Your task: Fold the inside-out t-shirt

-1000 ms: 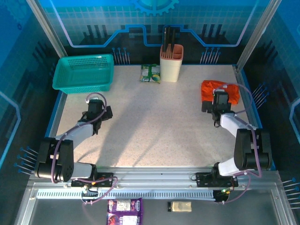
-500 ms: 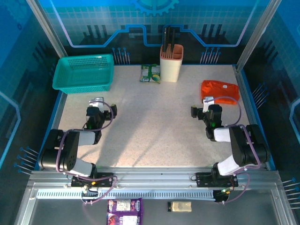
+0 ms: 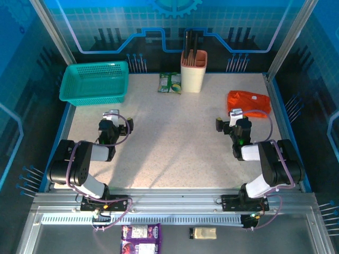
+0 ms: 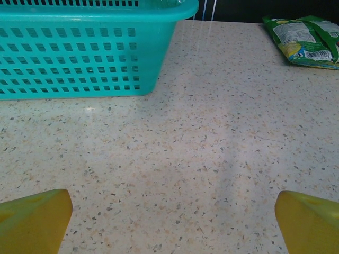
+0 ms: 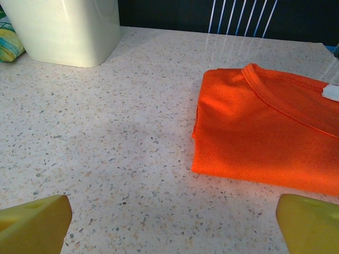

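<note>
As the shirt (image 5: 265,132) is lying folded, soft and light, its thick edge is probably offering the best pinch. Left gripper (image 4: 173,218) and right gripper (image 5: 173,219) are gaping, empty.

The surface (image 3: 175,148) carries one orange t-shirt (image 3: 249,101), one teal basket (image 3: 94,98), one green packet (image 3: 170,83) and one cream holder (image 3: 193,74). There are two hands, the left hand (image 4: 172,217) and the right hand (image 5: 172,217).

The right gripper (image 5: 172,225) stood wide open and empty. The folded orange t-shirt (image 5: 265,132) lay ahead to its right, and a cream tub (image 5: 66,29) farther ahead-left.
</note>
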{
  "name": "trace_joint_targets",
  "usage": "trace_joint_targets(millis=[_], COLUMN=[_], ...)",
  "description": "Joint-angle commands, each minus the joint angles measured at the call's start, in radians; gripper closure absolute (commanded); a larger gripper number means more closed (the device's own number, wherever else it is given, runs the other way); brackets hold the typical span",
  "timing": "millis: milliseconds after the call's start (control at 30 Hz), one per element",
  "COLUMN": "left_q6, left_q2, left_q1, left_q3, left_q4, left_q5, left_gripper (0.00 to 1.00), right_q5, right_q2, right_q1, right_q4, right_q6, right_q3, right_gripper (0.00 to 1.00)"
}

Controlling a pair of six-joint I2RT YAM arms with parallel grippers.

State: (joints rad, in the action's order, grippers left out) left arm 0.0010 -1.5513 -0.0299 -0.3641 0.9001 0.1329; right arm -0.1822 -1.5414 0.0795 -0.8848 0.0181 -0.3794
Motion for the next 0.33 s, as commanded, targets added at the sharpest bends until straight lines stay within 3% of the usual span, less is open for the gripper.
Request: trace_joint_targets(millis=[0,300], left_q6=[0.014,0.014], left_q2=[-0.002,-0.001], left_q1=[0.000,0.001], left_q3=[-0.016,-0.016], left_q4=[0.026,0.025], left_q5=[-0.011,-0.011], left_gripper=[0.01,0.01], right_q5=[-0.003,-0.028], right_q2=[-0.003,-0.005], right_q1=[0.008,0.010], right_q4=[-0.040,-0.045], right_q6=[-0.017,-0.011], right_q3=[-0.004,-0.004], right_gripper=[0.00,0.00])
